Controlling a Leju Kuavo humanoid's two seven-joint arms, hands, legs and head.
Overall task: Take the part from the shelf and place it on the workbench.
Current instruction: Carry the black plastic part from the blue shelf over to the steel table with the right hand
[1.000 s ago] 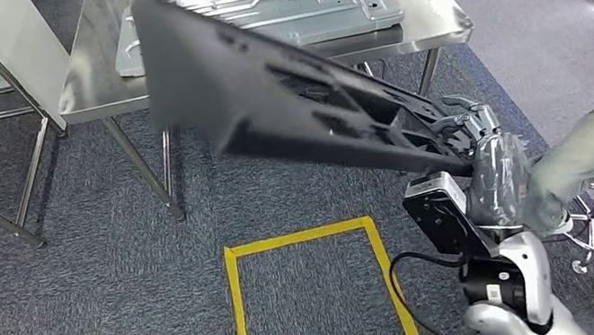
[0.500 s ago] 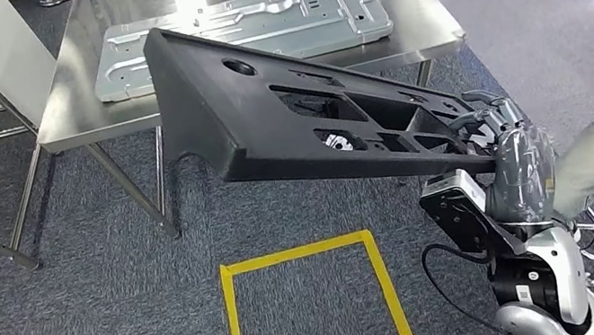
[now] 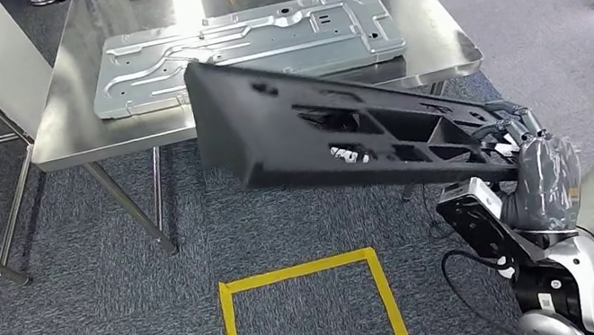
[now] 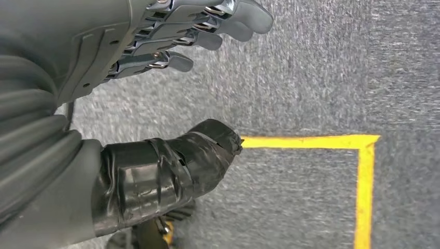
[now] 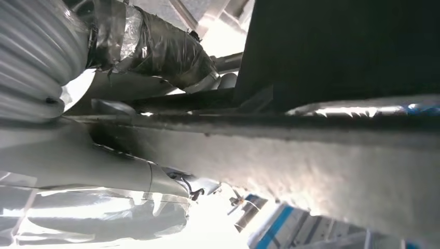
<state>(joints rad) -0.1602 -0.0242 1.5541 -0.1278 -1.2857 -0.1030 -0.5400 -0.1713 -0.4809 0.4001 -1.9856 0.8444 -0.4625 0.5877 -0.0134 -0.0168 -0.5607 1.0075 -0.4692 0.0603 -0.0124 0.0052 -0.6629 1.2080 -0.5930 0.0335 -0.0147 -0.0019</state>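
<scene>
The right hand (image 3: 520,150) grips the long black plastic part (image 3: 333,130) at 4 o'clock, its far end overhanging the steel surface's (image 3: 67,124) near edge (a grey metal panel (image 3: 245,44) occupies it). The left hand (image 4: 171,67) hangs released over carpet.

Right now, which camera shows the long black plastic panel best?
The head view: the whole long black plastic panel shows, held by the right hand. The right wrist view shows a close dark slab; the left wrist view shows carpet.

Black part (image 3: 333,130). Shiny steel workbench (image 3: 67,124). Silver-grey stamped panel (image 3: 245,44). Grey speckled carpet (image 3: 75,332), yellow tape outline (image 3: 301,269). Right hand (image 3: 540,172) grey; left hand (image 4: 155,104) grey, black-taped thumb.
</scene>
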